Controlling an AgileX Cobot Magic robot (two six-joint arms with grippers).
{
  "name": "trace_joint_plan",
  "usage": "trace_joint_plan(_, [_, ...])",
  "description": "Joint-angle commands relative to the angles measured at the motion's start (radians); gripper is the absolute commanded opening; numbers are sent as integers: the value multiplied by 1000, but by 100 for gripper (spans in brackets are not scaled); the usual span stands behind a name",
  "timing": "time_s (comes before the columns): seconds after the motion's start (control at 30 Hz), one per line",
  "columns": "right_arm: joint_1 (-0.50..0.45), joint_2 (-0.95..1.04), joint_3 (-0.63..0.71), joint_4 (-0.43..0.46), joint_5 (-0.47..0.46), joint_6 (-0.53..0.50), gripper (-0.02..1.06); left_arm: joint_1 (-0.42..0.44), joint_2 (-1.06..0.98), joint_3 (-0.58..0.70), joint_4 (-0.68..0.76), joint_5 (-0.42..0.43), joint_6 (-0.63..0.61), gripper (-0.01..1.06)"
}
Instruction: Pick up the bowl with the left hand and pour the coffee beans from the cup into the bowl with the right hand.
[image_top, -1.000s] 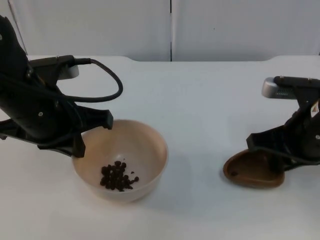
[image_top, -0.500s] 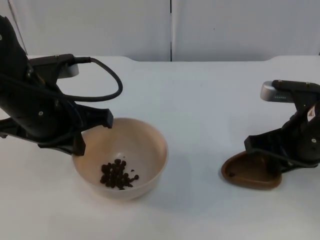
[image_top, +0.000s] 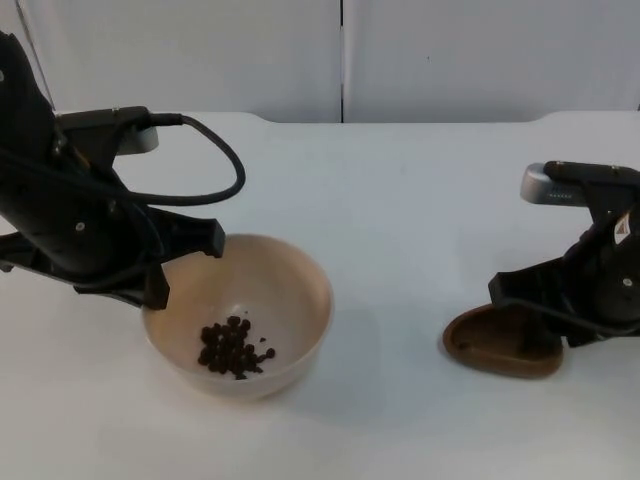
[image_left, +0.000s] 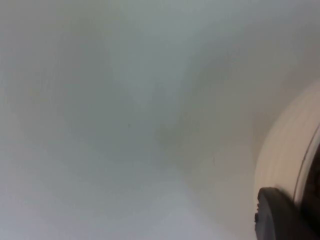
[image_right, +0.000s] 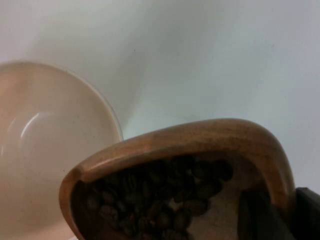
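Left arm at the bowl, right arm on the wooden cup, both low over the white table.

The left gripper sits at the rim of the beige bowl, one finger hooked inside the bowl's wall and one outside, closed on the rim as far as I can see; in the left wrist view the bowl's pale wall runs just beside a black fingertip. A small heap of coffee beans lies in its bottom. Well apart to the right, the brown wooden cup rests on the table with the right gripper opening at its far edge. The right wrist view shows the cup holding coffee beans, with the bowl beyond it.
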Motion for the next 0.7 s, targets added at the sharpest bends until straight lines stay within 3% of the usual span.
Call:
trace_joint_plan(0.0, [-6, 4, 2, -2, -14, 3, 49, 2, 0, 3, 2, 1, 0, 3])
trace_joint_plan(0.07, [-6, 4, 2, -2, -19, 3, 54, 2, 0, 3, 2, 1, 0, 8])
trace_joint_plan(0.17, [-6, 4, 2, -2, -30, 7, 63, 2, 0, 3, 1, 1, 0, 36])
trace_joint_plan(0.2, [-6, 4, 0, -2, -29, 7, 65, 2, 0, 3, -3, 1, 0, 50])
trace_joint_plan(0.23, [-6, 4, 0, -2, -29, 7, 65, 2, 0, 3, -3, 1, 0, 50])
trace_joint_plan(0.37, [-6, 2, 0, -2, -33, 7, 66, 2, 0, 3, -6, 1, 0, 105])
trace_joint_plan(0.67, [-6, -97, -1, -2, -15, -3, 66, 2, -104, 3, -4, -21, 0, 105])
